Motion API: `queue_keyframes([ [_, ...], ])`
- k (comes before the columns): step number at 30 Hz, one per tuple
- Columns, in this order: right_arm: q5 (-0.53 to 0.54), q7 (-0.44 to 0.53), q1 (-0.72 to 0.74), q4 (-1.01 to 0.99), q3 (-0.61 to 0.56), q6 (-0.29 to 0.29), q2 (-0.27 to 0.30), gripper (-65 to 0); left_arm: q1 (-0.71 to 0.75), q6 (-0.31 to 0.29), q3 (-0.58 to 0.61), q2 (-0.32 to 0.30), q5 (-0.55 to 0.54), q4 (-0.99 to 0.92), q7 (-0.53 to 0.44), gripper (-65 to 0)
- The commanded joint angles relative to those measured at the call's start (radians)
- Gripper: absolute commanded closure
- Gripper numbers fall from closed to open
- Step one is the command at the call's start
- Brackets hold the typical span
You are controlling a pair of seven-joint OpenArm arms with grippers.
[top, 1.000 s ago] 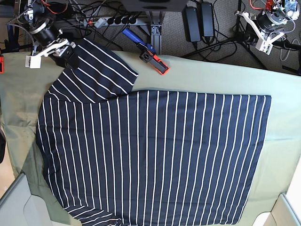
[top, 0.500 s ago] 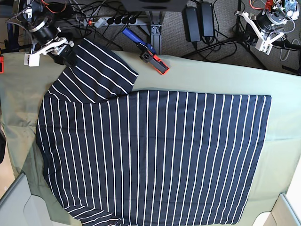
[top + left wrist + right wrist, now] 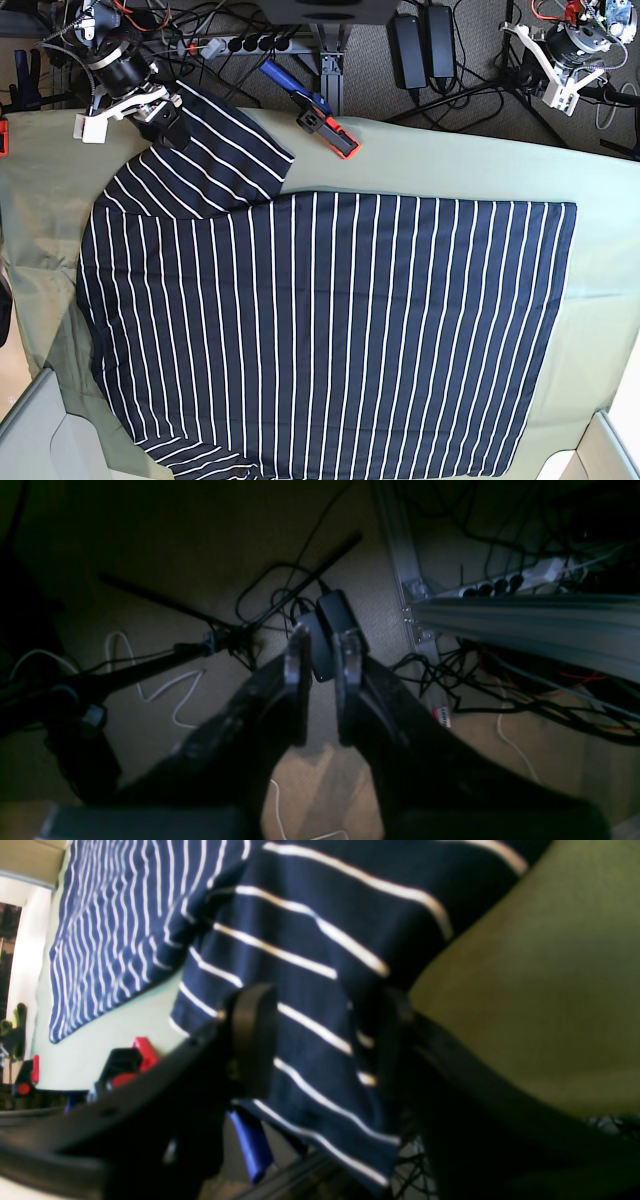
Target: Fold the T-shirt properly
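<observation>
The navy T-shirt (image 3: 330, 330) with thin white stripes lies spread flat on the green cloth (image 3: 450, 160). One sleeve (image 3: 215, 150) points toward the back left corner. My right gripper (image 3: 160, 118) is at that sleeve's outer end. In the right wrist view the right gripper (image 3: 325, 1035) is open, and the sleeve hem (image 3: 320, 1075) passes between its black fingers (image 3: 252, 1040). My left gripper (image 3: 560, 90) hangs off the table at the back right. In the left wrist view the left gripper (image 3: 324, 640) shows a narrow gap with nothing in it, over the floor.
A blue and red clamp tool (image 3: 320, 115) lies at the table's back edge beside the sleeve. A power strip (image 3: 240, 42), black adapters (image 3: 425, 45) and cables lie on the floor behind. Grey bins stand at the front corners (image 3: 40, 430).
The right gripper has moved rightward along the back edge, from beside the sleeve onto its end, with the jaws just as wide open. The left arm and the shirt have not moved.
</observation>
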Motion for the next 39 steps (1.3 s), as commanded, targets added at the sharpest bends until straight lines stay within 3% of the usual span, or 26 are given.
queue_keyframes([
  [1, -0.012, 0.017, 0.005, 0.014, 0.003, 0.014, 0.008, -24.0, -0.006, -0.007, -0.018, -0.011, -0.021, 0.014, 0.005, -10.0],
  [5, -0.102, 0.046, 0.021, 0.014, 0.003, 0.014, 0.008, 0.0, -0.063, -0.007, -0.086, -0.012, -0.109, 0.014, 0.080, -15.4],
  [9, -0.204, 0.047, 0.042, 0.014, 0.003, 0.014, 0.008, 0.0, -0.125, -0.007, -0.184, -0.032, -0.245, 0.014, 0.125, -20.6],
  [13, -0.231, 0.046, 0.068, 0.014, 0.003, 0.014, 0.008, 0.0, -0.179, -0.007, -0.253, -0.082, -0.313, 0.014, 0.146, -26.0],
  [18, -0.229, 0.047, 0.077, 0.014, 0.003, 0.014, 0.008, 0.0, -0.273, -0.007, -0.237, -0.136, -0.320, -0.017, 0.142, -34.7],
  [21, -0.229, 0.047, 0.077, 0.014, 0.003, 0.014, 0.008, 0.0, -0.379, -0.006, -0.205, -0.138, -0.291, -0.127, 0.142, -34.7],
  [27, -0.229, 0.046, 0.074, 0.014, 0.003, 0.014, 0.008, 0.0, -0.543, -0.008, -0.193, -0.138, -0.370, -0.357, 0.203, -34.7],
  [39, -0.229, 0.047, 0.076, 0.014, 0.003, 0.014, 0.008, 0.0, -0.558, -0.089, -0.175, -0.120, -0.492, -0.381, 0.251, -34.6],
])
